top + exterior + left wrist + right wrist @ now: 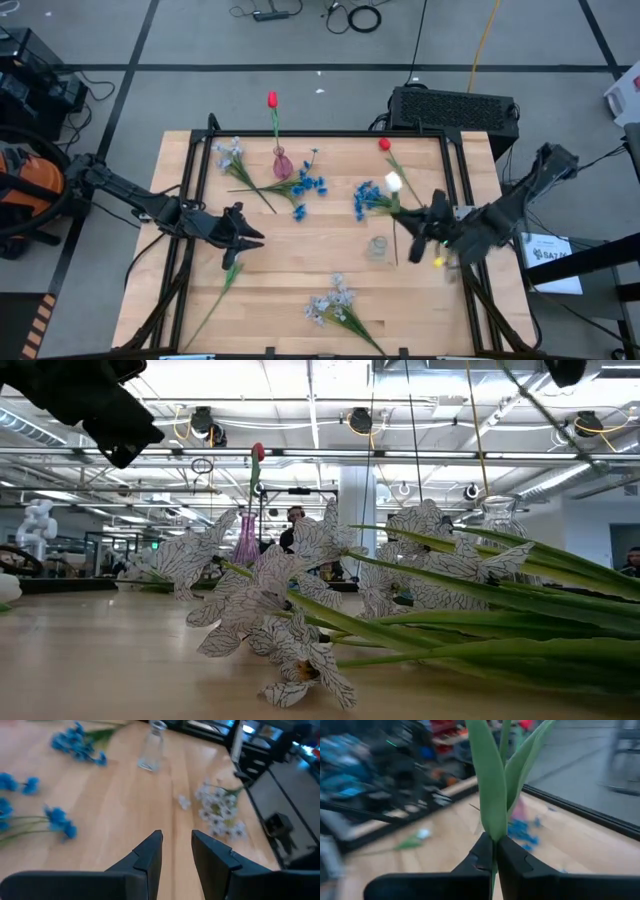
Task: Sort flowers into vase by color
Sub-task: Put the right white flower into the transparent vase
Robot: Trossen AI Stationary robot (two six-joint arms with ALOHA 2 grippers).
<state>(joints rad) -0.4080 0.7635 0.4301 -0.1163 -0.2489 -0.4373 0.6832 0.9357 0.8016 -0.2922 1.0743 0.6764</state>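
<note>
My right gripper point(428, 222) point(495, 840) is over the table's right side, shut on a white tulip point(384, 146). A red tulip point(272, 100) stands in the pink vase point(282, 162) at the far middle. The clear vase point(378, 247) stands empty left of my right gripper. Another white tulip point(393, 182) and blue sprays point(370, 200) point(305, 186) lie flat on the table. Pale sprays lie at the far left point(230, 155) and near the front edge point(335, 300). My left gripper point(240, 236) point(177, 852) hovers open over the left half, with nothing between its fingers. My right gripper pinches the white tulip's green stem point(494, 836) between its two fingers, just below where the long leaves point(490, 780) spread. The fingers come nearly level from the table's right side. The stem runs on past the fingertips, with the bud toward the table's far edge.
A loose green stem point(215, 295) lies at the front left. Black frame rails point(190, 190) run along the table's left, right and far edges. A black box point(455, 108) sits beyond the far edge. Bare wood lies between the two grippers.
</note>
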